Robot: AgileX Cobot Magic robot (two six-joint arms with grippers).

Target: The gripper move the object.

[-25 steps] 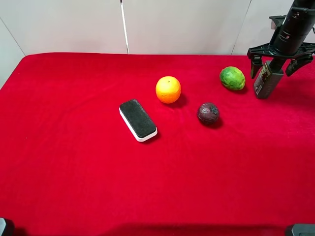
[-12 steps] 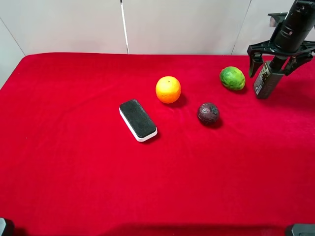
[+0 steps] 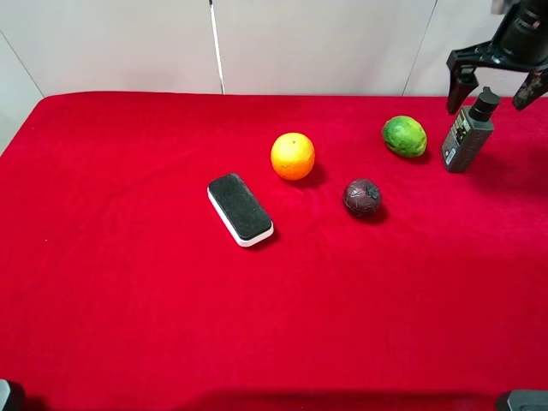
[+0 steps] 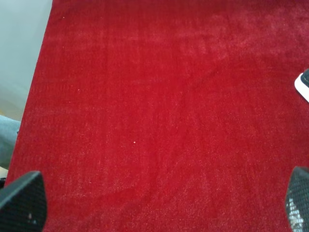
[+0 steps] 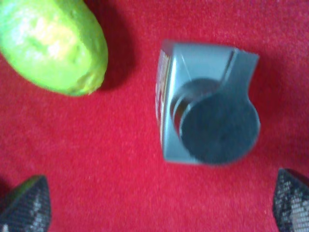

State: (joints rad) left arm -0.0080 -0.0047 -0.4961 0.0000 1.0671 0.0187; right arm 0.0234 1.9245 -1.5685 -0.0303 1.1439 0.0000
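R claw (image 3: 488,96) lifted off bottle (image 3: 467,141) (still upright), jaws spread wide, nothing held.

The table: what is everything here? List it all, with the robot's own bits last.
cloth: one, red, covers the table
eraser: one, black on white, left of centre
orange: one, orange, middle
purple fruit: one, dark purple, right of the orange
green fruit: one, green, back right
bottle: one, dark grey, upright beside the green fruit
left gripper: one, black, open over bare cloth
right gripper: one, black, open over the bottle
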